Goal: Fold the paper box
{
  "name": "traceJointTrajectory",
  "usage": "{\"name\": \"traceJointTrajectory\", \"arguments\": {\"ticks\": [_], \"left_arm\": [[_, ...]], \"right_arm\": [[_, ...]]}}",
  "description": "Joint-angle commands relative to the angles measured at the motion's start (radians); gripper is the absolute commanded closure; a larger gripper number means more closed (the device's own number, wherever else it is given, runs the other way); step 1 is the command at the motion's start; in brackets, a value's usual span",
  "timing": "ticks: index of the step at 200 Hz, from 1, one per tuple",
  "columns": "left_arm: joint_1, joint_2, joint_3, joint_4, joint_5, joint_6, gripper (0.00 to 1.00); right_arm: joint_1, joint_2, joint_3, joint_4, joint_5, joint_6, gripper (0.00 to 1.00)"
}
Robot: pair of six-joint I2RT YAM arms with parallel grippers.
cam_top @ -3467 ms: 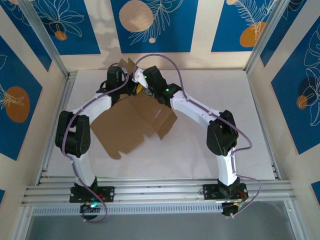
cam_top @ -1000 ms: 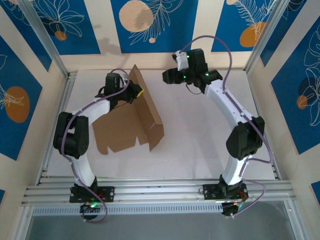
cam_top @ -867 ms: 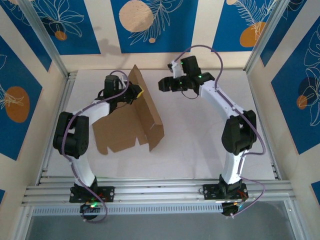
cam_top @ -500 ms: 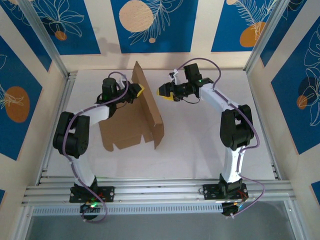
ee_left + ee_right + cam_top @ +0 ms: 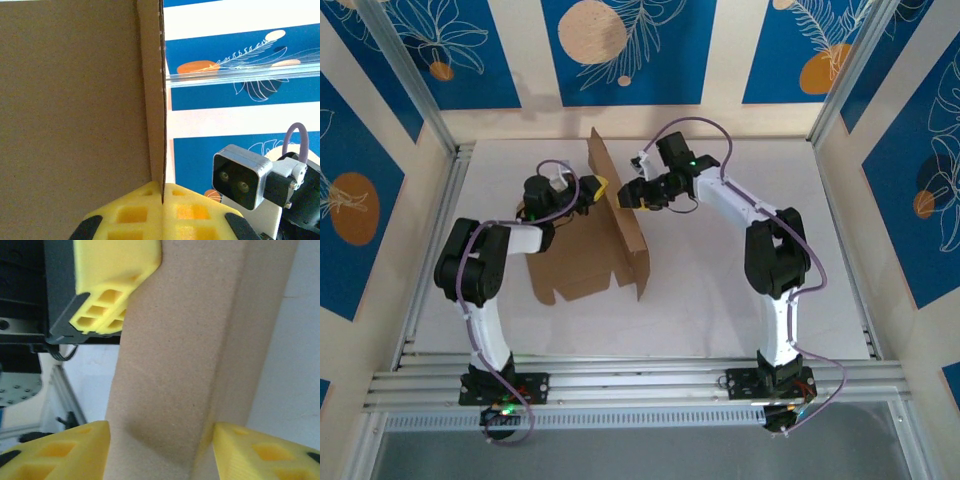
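Logging an early stage of the fold: the paper box (image 5: pixel 570 255) sits at the middle-left of the tabletop (image 5: pixel 740 290), most of it lying flat as a die-cut sheet. One long panel (image 5: pixel 620 220) stands upright along the sheet's right side, with a short flap (image 5: pixel 641 272) bent at its near end. Your left end effector (image 5: pixel 597 187) is clamped on that panel's far upper edge, and its wrist view shows both yellow pads (image 5: pixel 130 215) pressed together on the cardboard. Your right end effector (image 5: pixel 624 198) meets the same panel from the other side, fingers apart with the cardboard between them. They do not grip it yet. By my judgement one wall is raised. The other walls, the end flaps and any tucking are not yet done.
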Motion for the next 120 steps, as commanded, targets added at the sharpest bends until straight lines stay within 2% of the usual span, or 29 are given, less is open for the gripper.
{"name": "traceJointTrajectory", "arguments": {"ticks": [1, 38, 92, 110, 120], "left_arm": [[0.005, 0.035, -0.035, 0.040, 0.006, 0.001, 1.00], [0.014, 0.006, -0.073, -0.003, -0.002, 0.033, 1.00], [0.024, -0.069, -0.071, -0.140, -0.007, 0.117, 0.98], [0.024, -0.071, -0.071, -0.124, -0.009, 0.113, 1.00], [0.025, -0.071, -0.071, -0.096, -0.007, 0.096, 1.00]], "right_arm": [[0.045, 0.025, 0.036, -0.084, 0.124, -0.070, 0.49], [0.110, 0.039, 0.057, -0.128, 0.265, -0.129, 0.62], [0.218, 0.046, 0.107, -0.179, 0.537, -0.204, 0.71], [0.237, 0.042, 0.114, -0.176, 0.564, -0.202, 0.72], [0.230, 0.039, 0.114, -0.172, 0.532, -0.178, 0.68]]}}
